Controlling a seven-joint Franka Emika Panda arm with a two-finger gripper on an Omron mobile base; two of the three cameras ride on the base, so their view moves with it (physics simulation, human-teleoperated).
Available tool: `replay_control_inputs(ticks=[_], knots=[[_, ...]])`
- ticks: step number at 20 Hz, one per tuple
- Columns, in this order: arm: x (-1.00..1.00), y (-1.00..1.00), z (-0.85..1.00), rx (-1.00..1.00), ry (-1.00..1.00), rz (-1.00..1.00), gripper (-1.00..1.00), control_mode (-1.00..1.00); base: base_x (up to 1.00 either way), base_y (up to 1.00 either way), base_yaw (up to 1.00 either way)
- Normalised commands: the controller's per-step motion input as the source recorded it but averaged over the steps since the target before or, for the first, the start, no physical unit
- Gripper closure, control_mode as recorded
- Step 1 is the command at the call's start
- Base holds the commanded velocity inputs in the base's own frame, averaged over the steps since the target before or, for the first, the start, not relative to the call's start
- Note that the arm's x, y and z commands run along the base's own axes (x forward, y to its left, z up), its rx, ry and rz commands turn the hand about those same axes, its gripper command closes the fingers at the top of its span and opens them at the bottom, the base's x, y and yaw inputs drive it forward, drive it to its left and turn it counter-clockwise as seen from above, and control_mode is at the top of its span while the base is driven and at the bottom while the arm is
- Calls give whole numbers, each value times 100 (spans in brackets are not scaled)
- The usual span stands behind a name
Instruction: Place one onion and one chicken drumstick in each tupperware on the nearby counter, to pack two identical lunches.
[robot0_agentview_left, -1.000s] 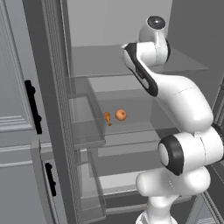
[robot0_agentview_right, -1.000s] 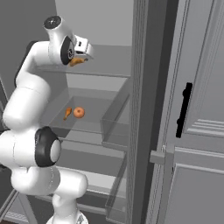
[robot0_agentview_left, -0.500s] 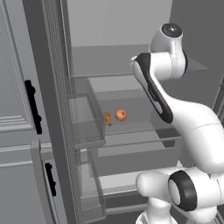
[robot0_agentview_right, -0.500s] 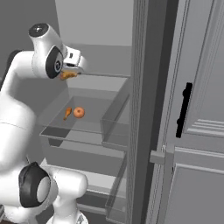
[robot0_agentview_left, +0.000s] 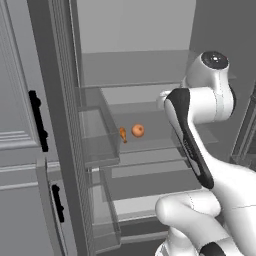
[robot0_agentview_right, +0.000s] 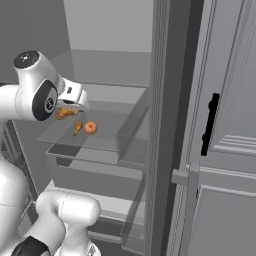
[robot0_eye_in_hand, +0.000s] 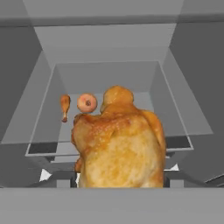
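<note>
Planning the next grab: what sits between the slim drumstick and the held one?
The onion, in the hand view, between slim drumstick and held drumstick.

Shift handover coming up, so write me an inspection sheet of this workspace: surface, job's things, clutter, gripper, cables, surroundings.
Surface: a clear fridge shelf in the open fridge carries the loose food.
Job's things: one round onion and one slim drumstick lie side by side on that shelf, apart; a chunky golden drumstick sits close up in the hand view, at the gripper.
Clutter: nothing seen.
Gripper: gripper shut on the chunky golden drumstick, raised in front of the shelf; its fingertips are hidden behind the meat.
Cables: nothing seen.
Surroundings: grey cabinet door with a black handle stands beside the fridge; more shelves above and below.
</note>
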Motion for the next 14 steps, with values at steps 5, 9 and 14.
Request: replay_control_inputs(ticks=[5,9,14], knots=[[0,0,0,0,0,0,100,100,-100,0,0],[0,0,0,0,0,0,100,100,-100,-31,-15],[0,0,0,0,0,0,100,100,-95,-39,-42]])
